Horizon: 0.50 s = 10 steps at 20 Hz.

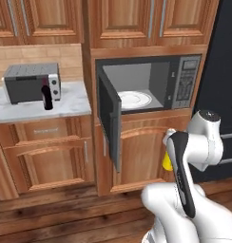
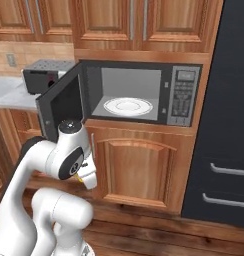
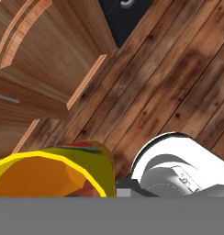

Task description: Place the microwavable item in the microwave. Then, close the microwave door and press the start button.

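Hand view: hand clamps the yellow mug, its mouth facing the camera.

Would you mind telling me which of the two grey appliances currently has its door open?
The built-in microwave: its door swings out left, baring the white plate. The two-knob toaster oven on the counter is shut.

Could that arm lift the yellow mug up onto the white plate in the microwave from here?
Probably yes: the microwave door stands wide open, the plate is bare, and the gripper holds the mug low before the cabinet.
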{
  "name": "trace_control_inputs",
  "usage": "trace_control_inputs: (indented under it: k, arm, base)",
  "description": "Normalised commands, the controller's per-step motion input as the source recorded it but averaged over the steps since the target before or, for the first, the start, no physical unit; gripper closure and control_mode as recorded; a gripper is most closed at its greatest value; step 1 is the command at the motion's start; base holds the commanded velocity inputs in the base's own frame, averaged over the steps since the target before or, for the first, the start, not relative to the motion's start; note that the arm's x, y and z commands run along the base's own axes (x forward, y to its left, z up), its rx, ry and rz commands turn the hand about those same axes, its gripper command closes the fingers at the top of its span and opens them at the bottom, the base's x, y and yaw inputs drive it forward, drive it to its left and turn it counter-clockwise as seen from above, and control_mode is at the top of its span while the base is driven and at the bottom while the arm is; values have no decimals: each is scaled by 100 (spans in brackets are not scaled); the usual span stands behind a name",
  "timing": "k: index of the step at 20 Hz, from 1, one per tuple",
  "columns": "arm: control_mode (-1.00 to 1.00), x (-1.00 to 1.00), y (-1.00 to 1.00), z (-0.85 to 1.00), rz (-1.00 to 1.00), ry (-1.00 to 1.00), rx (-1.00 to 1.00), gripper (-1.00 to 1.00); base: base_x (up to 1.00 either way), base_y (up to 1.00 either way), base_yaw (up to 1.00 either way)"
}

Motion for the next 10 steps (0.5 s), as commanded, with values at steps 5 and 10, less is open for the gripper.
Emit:
trace_control_inputs:
  k: [5, 10]
  arm:
    - [100, 0, 0, 0, 0, 0, 0, 100]
    - [100, 0, 0, 0, 0, 0, 0, 100]
  base:
    - [66, -33, 17]
    - [60, -41, 14]
